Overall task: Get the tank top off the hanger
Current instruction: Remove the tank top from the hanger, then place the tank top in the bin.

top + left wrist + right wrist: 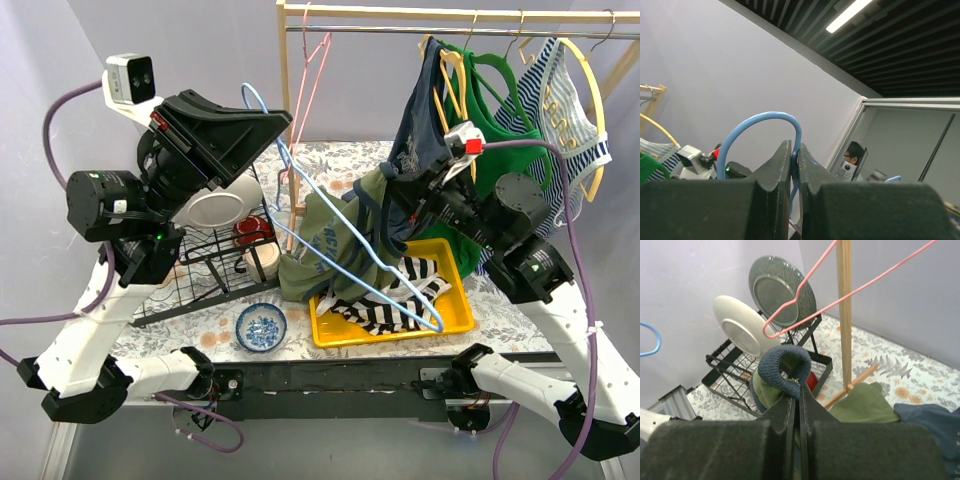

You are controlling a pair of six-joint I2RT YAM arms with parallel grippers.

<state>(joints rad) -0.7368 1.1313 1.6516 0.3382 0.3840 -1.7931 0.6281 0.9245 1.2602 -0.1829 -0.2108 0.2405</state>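
An olive-green tank top (325, 240) with navy trim hangs bunched on a light-blue wire hanger (438, 322), tilted over the yellow bin. My left gripper (280, 125) is raised at the upper left, shut on the hanger's hook (760, 117); the wire is pinched between the fingers of that gripper (795, 150). My right gripper (390, 212) is at the top's upper right side. In the right wrist view this gripper (797, 392) is shut on the navy ribbed strap (785, 360), which loops up above the fingertips. More green cloth (862, 405) lies beyond.
A yellow bin (455, 315) holds a black-and-white striped garment (400, 295). A black dish rack (200, 270) with plates stands at left, a small blue bowl (262, 327) in front. The wooden rail (290, 120) carries a pink hanger (315, 60) and several hung garments (500, 110) at right.
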